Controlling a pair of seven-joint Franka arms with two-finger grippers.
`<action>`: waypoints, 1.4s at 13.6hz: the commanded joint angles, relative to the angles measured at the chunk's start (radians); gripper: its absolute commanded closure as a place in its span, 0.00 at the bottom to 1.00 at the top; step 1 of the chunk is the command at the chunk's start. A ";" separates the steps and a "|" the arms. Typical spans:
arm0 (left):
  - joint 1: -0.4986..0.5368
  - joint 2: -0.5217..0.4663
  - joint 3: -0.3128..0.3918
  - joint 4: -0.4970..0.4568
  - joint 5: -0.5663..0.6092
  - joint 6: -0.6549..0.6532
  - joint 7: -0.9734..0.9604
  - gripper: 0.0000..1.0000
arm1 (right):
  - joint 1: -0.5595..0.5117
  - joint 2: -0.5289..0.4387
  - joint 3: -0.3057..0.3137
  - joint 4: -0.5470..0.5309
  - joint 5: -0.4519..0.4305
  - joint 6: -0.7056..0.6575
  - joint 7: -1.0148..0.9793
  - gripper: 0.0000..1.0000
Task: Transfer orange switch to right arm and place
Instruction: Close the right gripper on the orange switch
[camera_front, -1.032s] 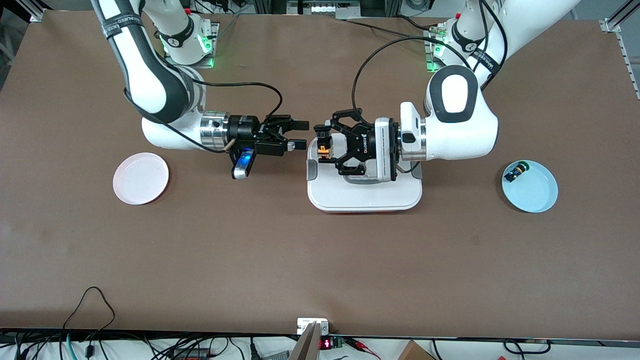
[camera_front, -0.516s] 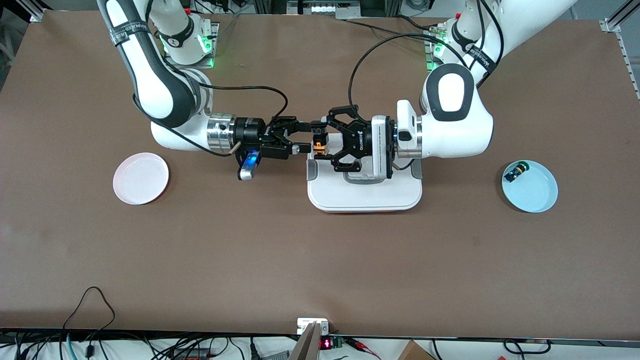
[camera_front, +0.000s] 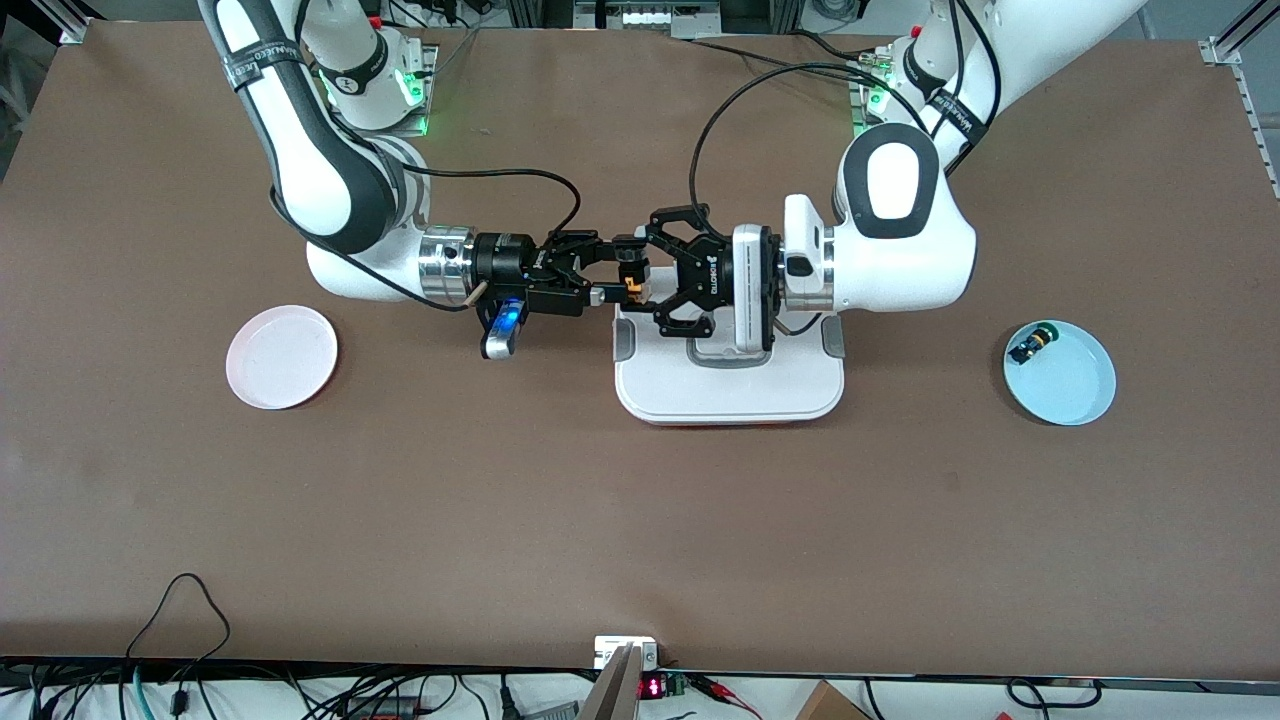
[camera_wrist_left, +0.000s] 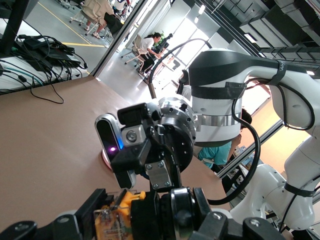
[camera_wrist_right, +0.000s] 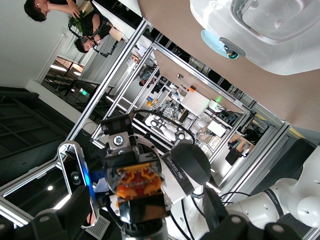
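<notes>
Orange switch (camera_front: 632, 289), black body, orange face, gold end

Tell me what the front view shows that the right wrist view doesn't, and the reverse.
Only the front view: the pink plate toward the right arm's end of the table, and the right gripper open around the orange switch, over the white tray's edge.

Only the right wrist view: the switch's orange face head-on.

Both: the orange switch, shut in the left gripper, the white tray, and the blue plate holding another switch.
</notes>
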 joint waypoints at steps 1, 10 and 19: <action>0.000 -0.011 -0.007 -0.012 -0.041 0.013 0.037 0.73 | 0.009 0.009 -0.002 0.018 0.019 -0.002 -0.001 0.00; 0.001 -0.011 -0.007 -0.015 -0.041 0.011 0.037 0.72 | 0.011 -0.003 -0.001 0.009 0.011 -0.009 -0.083 0.64; 0.050 -0.028 -0.007 -0.012 -0.033 -0.048 0.032 0.00 | 0.009 -0.014 0.001 0.008 0.007 -0.009 -0.126 0.69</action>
